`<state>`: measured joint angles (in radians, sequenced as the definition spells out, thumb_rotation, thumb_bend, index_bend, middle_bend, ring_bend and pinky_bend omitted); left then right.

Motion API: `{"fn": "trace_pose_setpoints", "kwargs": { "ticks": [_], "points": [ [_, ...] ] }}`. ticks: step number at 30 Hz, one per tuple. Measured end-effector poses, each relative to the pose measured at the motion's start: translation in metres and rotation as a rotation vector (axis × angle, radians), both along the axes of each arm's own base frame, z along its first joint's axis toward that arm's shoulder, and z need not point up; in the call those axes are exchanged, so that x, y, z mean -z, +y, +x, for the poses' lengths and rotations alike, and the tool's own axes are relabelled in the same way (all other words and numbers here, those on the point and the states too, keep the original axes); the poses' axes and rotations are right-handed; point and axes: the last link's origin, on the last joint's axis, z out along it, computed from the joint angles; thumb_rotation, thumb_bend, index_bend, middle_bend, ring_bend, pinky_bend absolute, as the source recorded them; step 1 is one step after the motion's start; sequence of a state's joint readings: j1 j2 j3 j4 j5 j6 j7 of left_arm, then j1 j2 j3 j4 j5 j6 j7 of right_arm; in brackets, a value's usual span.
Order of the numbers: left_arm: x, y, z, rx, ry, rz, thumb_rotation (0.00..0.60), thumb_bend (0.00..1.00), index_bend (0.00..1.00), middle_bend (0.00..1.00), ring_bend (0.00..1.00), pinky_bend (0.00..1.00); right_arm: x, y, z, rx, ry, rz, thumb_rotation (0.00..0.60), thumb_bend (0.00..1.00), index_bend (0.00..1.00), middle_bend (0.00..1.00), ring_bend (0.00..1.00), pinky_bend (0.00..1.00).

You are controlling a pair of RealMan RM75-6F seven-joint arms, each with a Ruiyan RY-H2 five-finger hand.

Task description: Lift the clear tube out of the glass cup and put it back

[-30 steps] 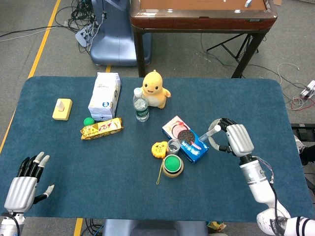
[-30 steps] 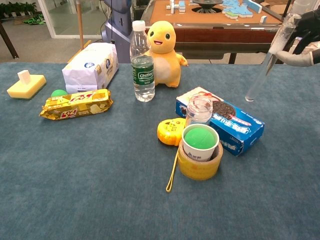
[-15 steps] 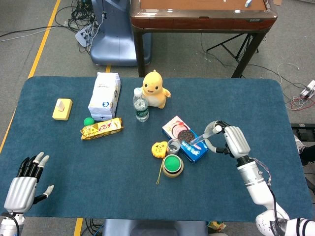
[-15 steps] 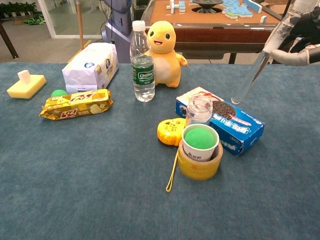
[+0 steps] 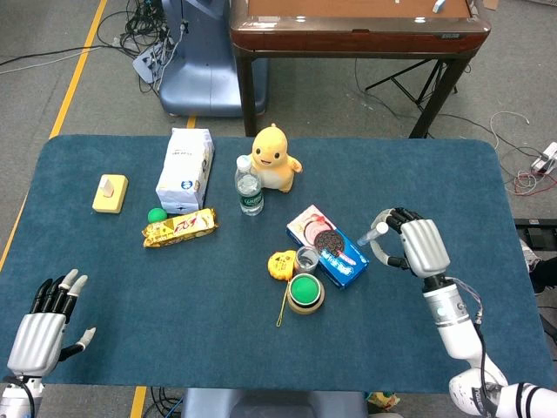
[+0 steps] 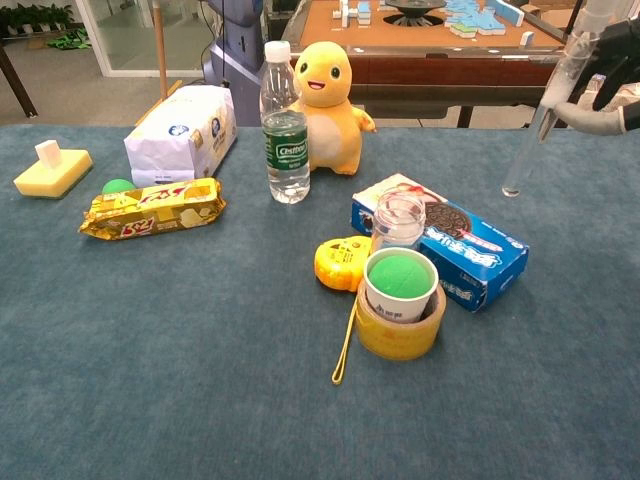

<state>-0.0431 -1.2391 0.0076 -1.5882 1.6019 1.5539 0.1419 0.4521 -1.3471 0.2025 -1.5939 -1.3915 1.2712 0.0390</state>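
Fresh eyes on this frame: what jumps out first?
The right hand at the table's right side, holding the clear tube in the air, well clear of the glass cup. Next, the yellow plush toy at the back centre beside a water bottle. The left hand hovers open at the near left corner, holding nothing.

Just left of the right hand point(image 5: 416, 245) lies a blue cookie box point(image 5: 327, 246). Further left sit a yellow-orange pumpkin-shaped toy point(image 5: 282, 263) and a green-filled cup in a tape roll point(image 5: 305, 292). Well beyond stand a water bottle point(image 5: 249, 185), yellow plush toy point(image 5: 274, 158), white bag point(image 5: 185, 169) and snack packet point(image 5: 179, 228).
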Motion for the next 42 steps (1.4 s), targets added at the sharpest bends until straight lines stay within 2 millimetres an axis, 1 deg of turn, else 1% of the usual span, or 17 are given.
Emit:
{"fn": "trace_pose_setpoints", "kwargs": {
  "ticks": [2, 4, 7, 9, 11, 13, 16, 20, 22, 25, 30, 35, 42],
  "points": [
    [0.000, 0.000, 0.000, -0.001, 0.000, 0.000, 0.600, 0.27, 0.00, 0.00, 0.00, 0.00, 0.002, 0.002, 0.003, 0.011, -0.066, 0.041, 0.600, 0.54, 0.67, 0.42, 0.33, 0.48],
    [0.000, -0.001, 0.000, -0.001, 0.000, 0.000, 0.600, 0.27, 0.00, 0.00, 0.00, 0.00, 0.002, 0.004, 0.006, 0.020, -0.127, 0.082, 0.600, 0.54, 0.67, 0.43, 0.36, 0.50],
    [0.000, -0.001, -0.001, -0.002, 0.001, 0.001, 0.600, 0.27, 0.00, 0.00, 0.00, 0.00, 0.002, 0.006, 0.011, 0.036, -0.213, 0.159, 0.600, 0.54, 0.67, 0.44, 0.38, 0.51],
    [0.000, -0.001, -0.001, -0.002, 0.001, 0.001, 0.600, 0.27, 0.00, 0.00, 0.00, 0.00, 0.001, 0.007, 0.011, 0.039, -0.227, 0.181, 0.600, 0.54, 0.67, 0.44, 0.38, 0.51],
    [0.000, -0.001, -0.001, -0.001, 0.001, 0.001, 0.600, 0.27, 0.00, 0.00, 0.00, 0.00, 0.000, 0.006, 0.010, 0.034, -0.207, 0.168, 0.600, 0.54, 0.67, 0.44, 0.38, 0.51],
    [0.000, -0.001, -0.001, -0.001, 0.000, 0.000, 0.600, 0.27, 0.00, 0.00, 0.00, 0.00, -0.002, 0.005, 0.009, 0.024, -0.166, 0.138, 0.600, 0.54, 0.67, 0.44, 0.38, 0.49],
    [0.000, -0.001, 0.000, 0.000, 0.000, -0.001, 0.600, 0.27, 0.00, 0.00, 0.00, 0.00, -0.003, 0.003, 0.005, 0.003, -0.072, 0.070, 0.600, 0.54, 0.67, 0.44, 0.38, 0.45],
    [0.001, -0.001, 0.000, 0.000, 0.001, -0.002, 0.600, 0.27, 0.00, 0.00, 0.00, 0.00, -0.002, 0.002, 0.002, -0.022, 0.027, -0.012, 0.600, 0.54, 0.68, 0.44, 0.38, 0.45],
    [0.000, -0.001, 0.000, 0.000, 0.001, -0.001, 0.600, 0.27, 0.00, 0.00, 0.00, 0.00, -0.001, 0.003, 0.002, -0.021, 0.022, -0.011, 0.600, 0.54, 0.68, 0.44, 0.38, 0.45],
    [-0.001, -0.001, -0.001, -0.001, -0.001, 0.000, 0.600, 0.27, 0.00, 0.00, 0.00, 0.00, 0.003, 0.004, 0.004, -0.009, -0.031, 0.029, 0.600, 0.54, 0.68, 0.44, 0.38, 0.45],
    [-0.001, -0.002, -0.001, -0.002, -0.006, -0.002, 0.600, 0.27, 0.00, 0.00, 0.00, 0.00, 0.006, 0.009, 0.016, 0.012, -0.170, 0.143, 0.600, 0.54, 0.68, 0.44, 0.38, 0.46],
    [-0.001, -0.002, -0.001, 0.001, -0.010, -0.001, 0.600, 0.27, 0.00, 0.00, 0.00, 0.00, 0.001, 0.008, 0.034, -0.010, -0.256, 0.173, 0.600, 0.54, 0.68, 0.44, 0.38, 0.46],
    [-0.003, -0.003, -0.002, -0.004, -0.014, 0.004, 0.600, 0.27, 0.00, 0.00, 0.00, 0.00, 0.006, 0.004, 0.047, -0.040, -0.245, 0.163, 0.600, 0.54, 0.68, 0.44, 0.38, 0.46]
  ]
}}
